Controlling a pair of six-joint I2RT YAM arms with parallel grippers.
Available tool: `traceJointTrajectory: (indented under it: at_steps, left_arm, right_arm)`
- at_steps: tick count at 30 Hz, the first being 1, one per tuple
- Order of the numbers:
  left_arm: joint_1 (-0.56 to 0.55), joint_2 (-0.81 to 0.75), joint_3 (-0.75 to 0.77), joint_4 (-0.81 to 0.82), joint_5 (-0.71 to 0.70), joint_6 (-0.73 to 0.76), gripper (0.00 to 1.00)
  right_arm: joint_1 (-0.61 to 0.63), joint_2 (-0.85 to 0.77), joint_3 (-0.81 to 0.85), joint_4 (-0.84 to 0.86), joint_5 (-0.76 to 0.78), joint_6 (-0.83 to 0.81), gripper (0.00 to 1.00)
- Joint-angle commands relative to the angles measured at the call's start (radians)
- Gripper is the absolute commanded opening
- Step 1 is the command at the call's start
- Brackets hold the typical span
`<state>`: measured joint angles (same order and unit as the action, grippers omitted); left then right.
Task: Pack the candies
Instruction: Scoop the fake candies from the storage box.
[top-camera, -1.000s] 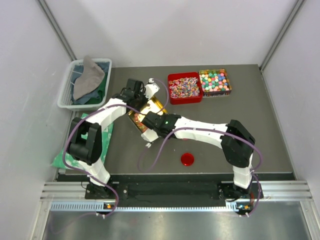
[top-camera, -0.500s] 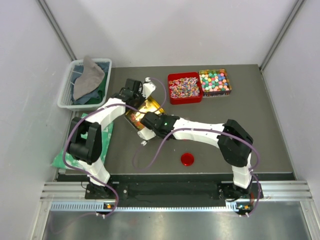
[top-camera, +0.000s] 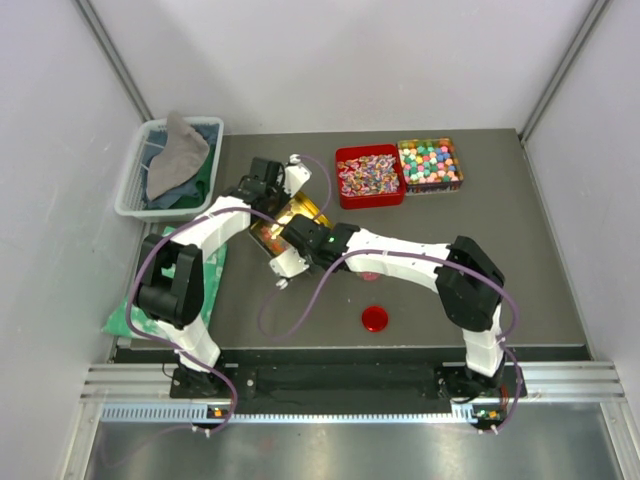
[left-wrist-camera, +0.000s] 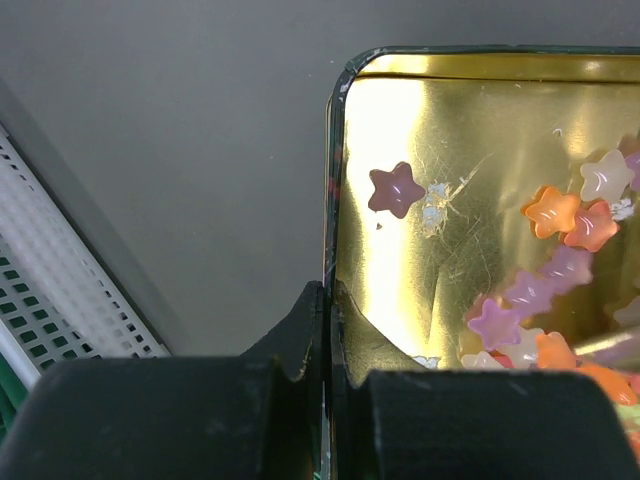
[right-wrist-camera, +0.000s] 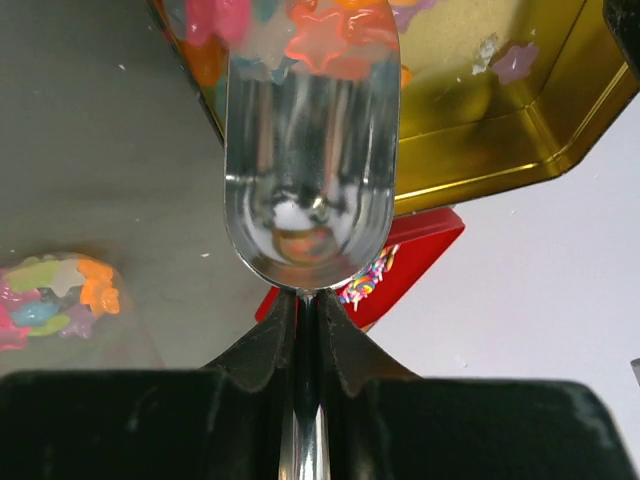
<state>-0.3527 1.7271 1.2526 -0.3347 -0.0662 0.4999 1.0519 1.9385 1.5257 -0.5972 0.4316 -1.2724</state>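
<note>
A gold tin (left-wrist-camera: 450, 120) holds star-shaped gummy candies (left-wrist-camera: 560, 215) heaped at one side. My left gripper (left-wrist-camera: 327, 300) is shut on the tin's side wall and holds it tilted; in the top view this gripper (top-camera: 278, 203) is at the tin (top-camera: 296, 212). My right gripper (right-wrist-camera: 305, 310) is shut on the handle of a metal scoop (right-wrist-camera: 310, 150), whose front lip lies among the candies (right-wrist-camera: 320, 35) in the tin. A red tin (top-camera: 369, 176) of small mixed pieces and a tin of pastel balls (top-camera: 430, 164) stand at the back.
A clear container (right-wrist-camera: 50, 290) holding a few star candies stands on the table right of the scoop. A red round lid (top-camera: 376, 318) lies near the front. A white basket (top-camera: 135, 185) of cloths is at the back left, with a green cloth (top-camera: 215, 270) below it.
My right arm has shifted left and pushed the scoop further into the gold tin. My left wrist has turned slightly, still holding the tin.
</note>
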Motion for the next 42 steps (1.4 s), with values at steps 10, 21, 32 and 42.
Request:
traceJointTrajectory:
  at_steps: [10, 21, 32, 42]
  left_arm:
    - [-0.014, 0.002, 0.074, 0.125, 0.034, -0.087, 0.0]
    - [-0.035, -0.011, 0.079, 0.082, -0.063, -0.165, 0.0]
    - [-0.042, -0.027, 0.073, 0.053, -0.089, -0.21, 0.0]
    - [-0.042, -0.027, 0.05, 0.045, -0.103, -0.227, 0.0]
  right_arm:
    - [0.008, 0.077, 0.003, -0.048, -0.12, 0.118, 0.0]
    - [0.03, 0.165, 0.143, -0.093, -0.131, 0.251, 0.0]
    - [0.033, 0.241, 0.27, -0.151, -0.094, 0.419, 0.0]
    - [0.031, 0.237, 0.318, -0.107, -0.036, 0.561, 0.0]
